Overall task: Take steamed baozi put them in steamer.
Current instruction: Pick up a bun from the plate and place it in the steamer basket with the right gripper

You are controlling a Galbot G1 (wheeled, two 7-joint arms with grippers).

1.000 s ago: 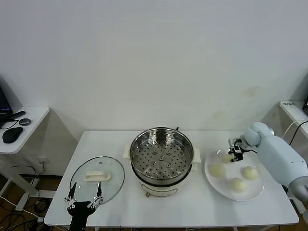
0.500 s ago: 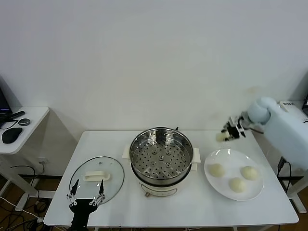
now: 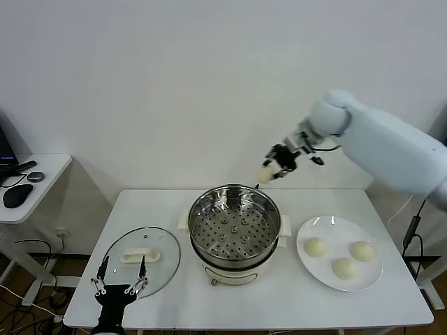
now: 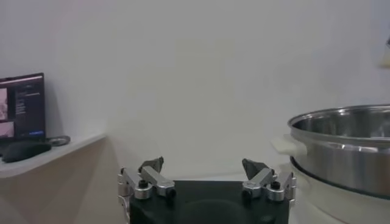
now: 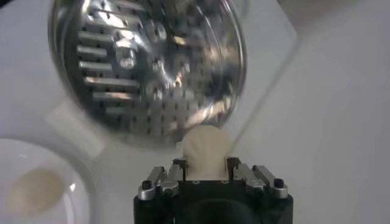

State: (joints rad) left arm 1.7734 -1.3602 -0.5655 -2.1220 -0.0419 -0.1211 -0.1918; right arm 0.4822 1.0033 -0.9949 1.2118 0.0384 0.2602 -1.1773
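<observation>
The right gripper (image 3: 274, 167) is closed around one steamed baozi (image 3: 266, 174), holding it in the air above and just behind the far rim of the steamer (image 3: 235, 227); in the right wrist view the bun (image 5: 206, 146) sits pinched between the two fingers with the perforated tray (image 5: 146, 67) below and beyond it. The bun looks soft, light and smooth-skinned, so it will likely dent or tear under a hard squeeze and could slip if held too loosely; a gentle grip across its widest part, as here, seems the right hold, and it should be lowered close to the tray before release, since a round bun may roll. Three more baozi (image 3: 346, 267) lie on the white plate (image 3: 307, 260) just to the right of the steamer, none yet inside the pot. The left gripper (image 3: 119, 288) hangs parked with its fingers spread and empty at the near edge of the glass lid (image 3: 140, 258), which lies flat to the left of the steamer. Compared with half a second ago, the right arm has swung the bun from above the plate's far side across towards the steamer, while the plate, lid and left arm are much as they were.
</observation>
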